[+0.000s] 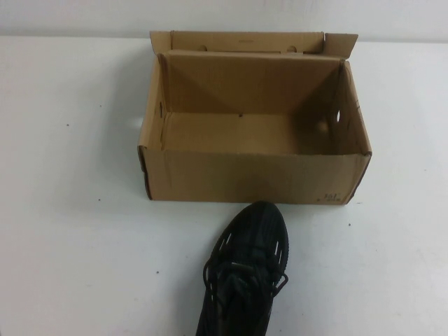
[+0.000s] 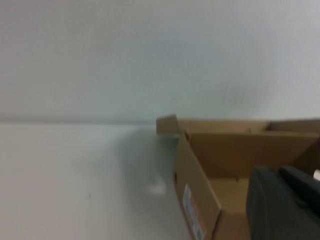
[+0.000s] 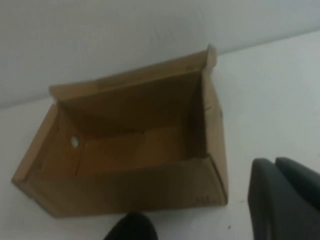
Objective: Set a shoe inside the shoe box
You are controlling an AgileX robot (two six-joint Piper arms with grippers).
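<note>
The black lace-up shoe (image 1: 246, 273) lies on the white table just in front of the shoe box, toe toward the box's near wall, heel cut off by the high view's lower edge. Its toe also shows in the right wrist view (image 3: 131, 227). The open brown cardboard shoe box (image 1: 255, 178) stands empty, flaps up at the back; it also shows in the left wrist view (image 2: 200, 195) and the right wrist view (image 3: 125, 187). My left gripper (image 2: 277, 172) is shut and empty, near the box's left side. My right gripper (image 3: 274, 162) is shut and empty, to the right of the box. Neither gripper shows in the high view.
The white table (image 1: 70, 231) runs wide on both sides of the box and meets a pale wall (image 1: 224, 14) right behind it. A white label (image 2: 192, 212) sits on the box's left outer wall.
</note>
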